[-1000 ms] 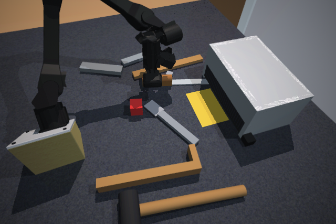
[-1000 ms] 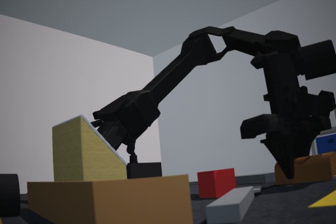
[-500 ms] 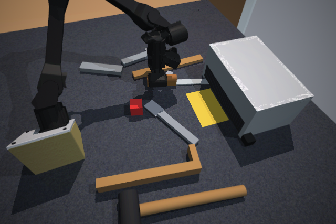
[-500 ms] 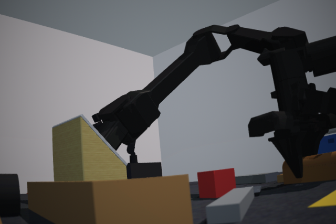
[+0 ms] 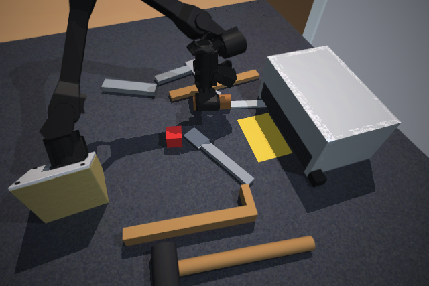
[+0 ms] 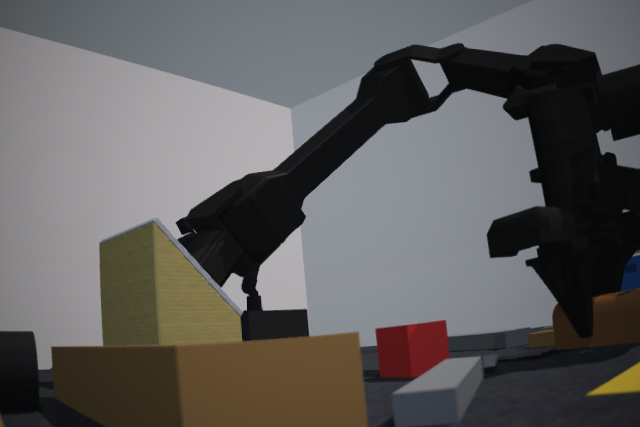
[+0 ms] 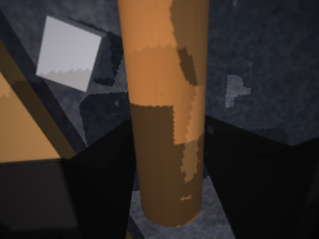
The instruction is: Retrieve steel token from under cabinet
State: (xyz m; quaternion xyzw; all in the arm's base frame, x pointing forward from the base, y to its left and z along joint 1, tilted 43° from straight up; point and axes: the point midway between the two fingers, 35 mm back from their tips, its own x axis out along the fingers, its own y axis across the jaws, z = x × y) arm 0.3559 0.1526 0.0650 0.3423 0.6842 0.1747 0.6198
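My gripper [image 5: 208,103] [image 7: 164,125] is shut on the thick orange handle [image 5: 225,101] [image 6: 615,321] [image 7: 161,65] of a tool, low over the table. The tool's flat steel blade [image 5: 247,104] points at the cabinet [image 5: 332,96], and its far end is hidden at the far end of the dark slotted front [image 5: 285,125]. The marked yellow area [image 5: 254,137] [image 6: 620,382] lies in front of the cabinet, partly in shadow, with nothing seen on it. I cannot make out the steel token in any view.
An orange bar [image 5: 246,76] and a small pale block [image 7: 70,54] lie beside the handle. A red cube [image 5: 173,136] [image 6: 410,350], a grey paddle-ended bar [image 5: 226,163], an orange L-shaped bar [image 5: 187,222] and a mallet [image 5: 246,256] lie nearer. A black block [image 5: 317,177] is at the cabinet's near corner.
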